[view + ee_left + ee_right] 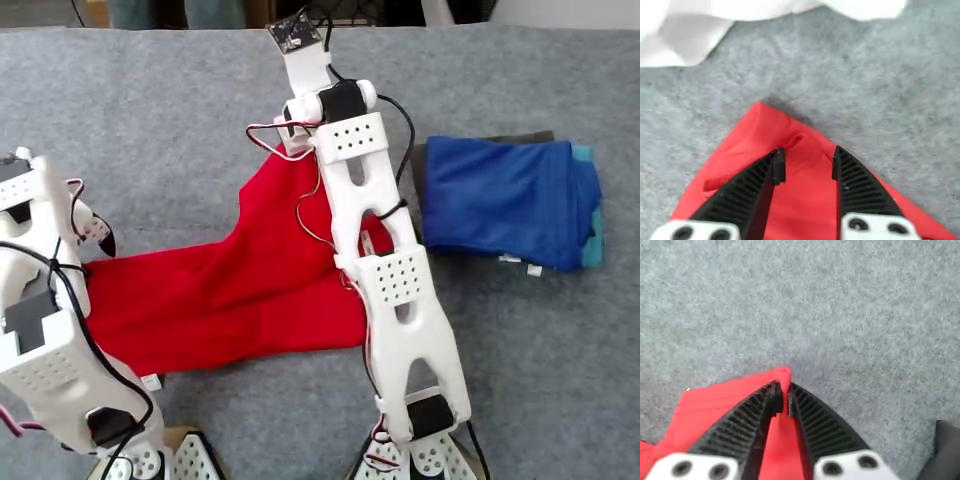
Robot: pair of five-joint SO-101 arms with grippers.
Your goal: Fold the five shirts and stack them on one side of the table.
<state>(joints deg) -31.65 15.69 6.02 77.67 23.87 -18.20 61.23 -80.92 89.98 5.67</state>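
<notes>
A red shirt (230,290) lies spread over the middle of the grey table (150,110). My right gripper (784,391) is shut on the shirt's (715,402) far corner; in the high view that gripper (290,148) sits at the far end of the arm stretched across the cloth. My left gripper (807,162) is open just above the shirt's (805,210) left corner, one finger on either side of a small fold. From above, this gripper (103,240) hangs at the shirt's left edge.
A stack of folded shirts (510,200), blue on top with teal and dark grey beneath, lies at the right side. A white blurred shape (690,30) shows beyond the red corner. Bare grey felt runs along the far edge.
</notes>
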